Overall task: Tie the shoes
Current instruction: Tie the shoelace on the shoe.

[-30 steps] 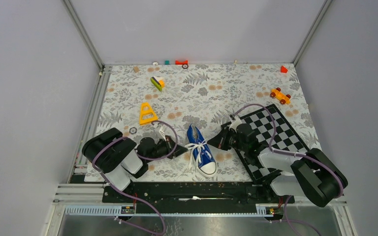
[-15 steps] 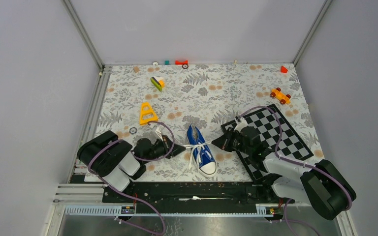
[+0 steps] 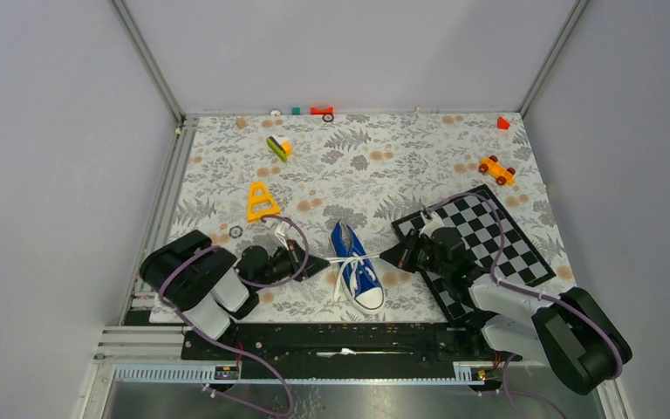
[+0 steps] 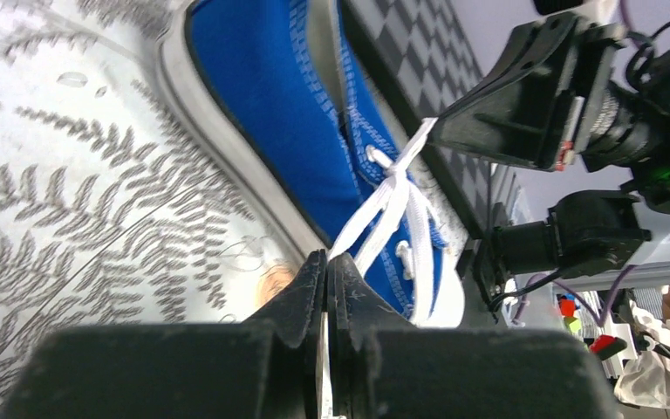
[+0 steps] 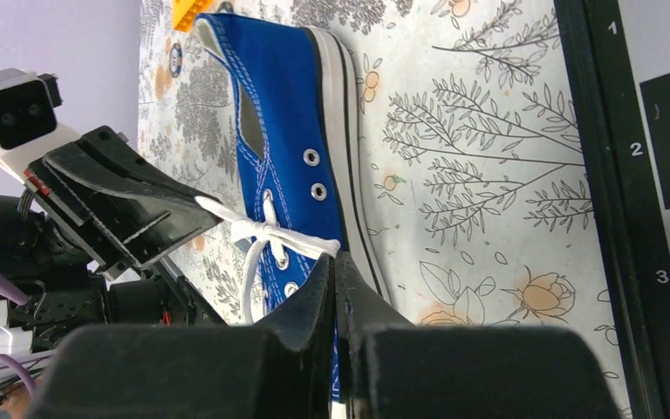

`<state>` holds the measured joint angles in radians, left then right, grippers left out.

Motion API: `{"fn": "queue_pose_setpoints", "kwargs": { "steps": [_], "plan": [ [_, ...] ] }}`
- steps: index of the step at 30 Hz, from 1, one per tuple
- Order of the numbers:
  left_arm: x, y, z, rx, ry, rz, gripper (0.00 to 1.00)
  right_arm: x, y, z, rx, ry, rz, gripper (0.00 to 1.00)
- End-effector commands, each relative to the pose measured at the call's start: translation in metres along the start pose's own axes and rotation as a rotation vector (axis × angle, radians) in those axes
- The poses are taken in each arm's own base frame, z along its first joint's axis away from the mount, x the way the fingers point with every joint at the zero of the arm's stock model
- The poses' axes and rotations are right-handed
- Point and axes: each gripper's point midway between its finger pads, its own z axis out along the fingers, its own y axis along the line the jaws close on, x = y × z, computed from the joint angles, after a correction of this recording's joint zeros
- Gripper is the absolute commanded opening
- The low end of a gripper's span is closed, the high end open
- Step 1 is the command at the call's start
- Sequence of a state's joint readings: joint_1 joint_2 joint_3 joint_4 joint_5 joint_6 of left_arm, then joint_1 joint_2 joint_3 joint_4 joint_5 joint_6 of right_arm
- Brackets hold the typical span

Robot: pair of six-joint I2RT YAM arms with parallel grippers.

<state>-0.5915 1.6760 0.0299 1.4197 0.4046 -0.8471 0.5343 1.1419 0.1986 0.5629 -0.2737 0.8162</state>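
The blue sneaker (image 3: 355, 267) lies on the patterned mat between my two grippers, white toe cap toward the near edge. It also shows in the left wrist view (image 4: 292, 122) and the right wrist view (image 5: 270, 113). My left gripper (image 3: 318, 263) is shut on a white lace (image 4: 375, 218) to the shoe's left. My right gripper (image 3: 390, 256) is shut on the other lace end (image 5: 301, 243) to the shoe's right. Both laces run taut from a crossing (image 3: 352, 258) over the shoe's eyelets. Loose lace hangs down the shoe's left side.
A black-and-white checkerboard (image 3: 480, 249) lies under my right arm. A yellow cone-shaped toy (image 3: 261, 202), a small black ring (image 3: 235, 231), an orange toy car (image 3: 496, 169), a green-yellow toy (image 3: 278, 147) and small red pieces (image 3: 321, 111) sit farther back on the mat.
Both grippers have drawn apart, the left one leftward and the right one rightward, pulling the laces taut across the shoe. The right arm has settled lower over the checkerboard.
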Motion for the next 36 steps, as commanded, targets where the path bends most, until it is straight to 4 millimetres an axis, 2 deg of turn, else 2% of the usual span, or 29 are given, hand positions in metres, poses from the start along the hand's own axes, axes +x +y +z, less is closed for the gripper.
{"fn": "queue_pose_setpoints", "kwargs": {
  "steps": [1,4,7,12,15,20,26,32,34,35,36],
  "plan": [
    [-0.005,-0.002,-0.015,-0.018,-0.028,0.016,0.0,-0.038,0.001,-0.006,0.05,-0.13,-0.034,0.0],
    [-0.008,-0.003,-0.019,-0.042,-0.027,0.053,0.0,-0.048,0.009,-0.011,0.049,-0.149,-0.06,0.0],
    [-0.023,-0.007,-0.019,-0.068,-0.056,0.107,0.0,-0.051,0.011,-0.014,0.051,-0.161,-0.067,0.0],
    [-0.028,0.01,-0.032,-0.18,-0.094,0.157,0.0,-0.052,0.004,-0.015,0.079,-0.172,-0.061,0.0],
    [-0.026,0.019,-0.035,-0.214,-0.096,0.162,0.0,-0.049,-0.004,-0.014,0.098,-0.169,-0.053,0.0],
    [-0.017,0.027,-0.028,-0.214,-0.063,0.134,0.0,-0.045,-0.009,-0.011,0.112,-0.159,-0.045,0.0],
    [-0.007,0.023,-0.017,-0.152,-0.032,0.081,0.0,-0.044,-0.006,-0.01,0.092,-0.151,-0.051,0.0],
    [-0.008,0.016,-0.012,-0.112,-0.019,0.072,0.0,-0.049,-0.001,-0.014,0.088,-0.152,-0.097,0.0],
    [-0.011,0.012,-0.011,-0.109,-0.02,0.075,0.0,-0.049,0.006,-0.014,0.059,-0.14,-0.12,0.2],
    [-0.013,0.011,-0.01,-0.108,-0.019,0.079,0.07,-0.049,0.011,-0.013,0.041,-0.132,-0.129,0.32],
    [-0.016,0.009,-0.01,-0.113,-0.018,0.08,0.21,-0.049,0.015,-0.013,0.028,-0.123,-0.14,0.42]
  ]
}}
